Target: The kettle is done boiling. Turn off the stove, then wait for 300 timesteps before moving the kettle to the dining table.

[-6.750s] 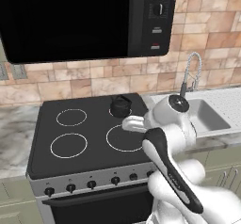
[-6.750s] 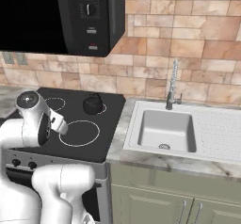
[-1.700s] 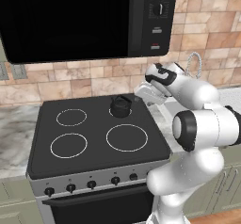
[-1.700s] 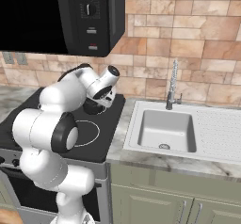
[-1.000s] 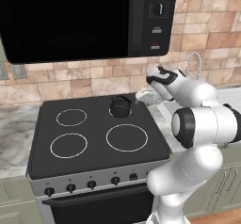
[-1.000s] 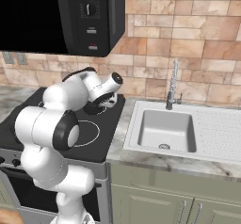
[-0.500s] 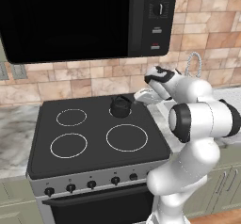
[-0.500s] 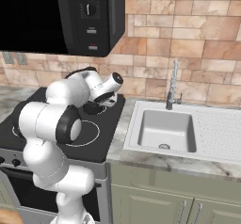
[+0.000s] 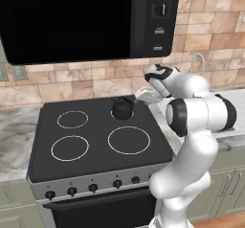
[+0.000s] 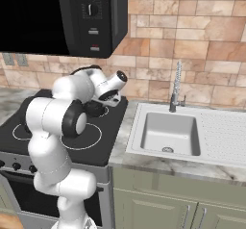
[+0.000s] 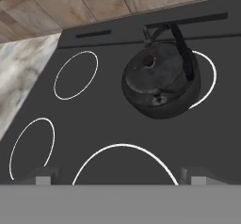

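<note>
**Lining up on the kettle, claw spread wide and empty**

Left base view: I take the stove [image 9: 95, 141] as my landmark. The kettle [image 9: 123, 108] sits on its back right ring, close to the brick wall. My gripper [image 9: 143, 95] hangs just off the kettle's right side, near the stove's right rear corner, apart from the kettle as far as I can tell. The knobs along the stove's front are well apart from the hand, so I judge the step in hand to be the reach for the kettle.

Right base view: the arm folds over the stove's right half, and the kettle [image 10: 95, 108] peeks out dark beneath the wrist. The sink [image 10: 169, 133] lies just beyond the stove's right edge.

Hand view: the fingertips [image 11: 43, 175] stand at the two bottom corners, fully parted, nothing between them. The kettle [image 11: 161, 83] lies ahead and off to the right of the midline, its arched handle [image 11: 181, 49] running over the far side.

To do this well, I'd centre the handle between the fingers first, then come down with the jaws across the arch, not along it, and close only once the handle is fully inside. A skewed grip could tip the kettle.
</note>
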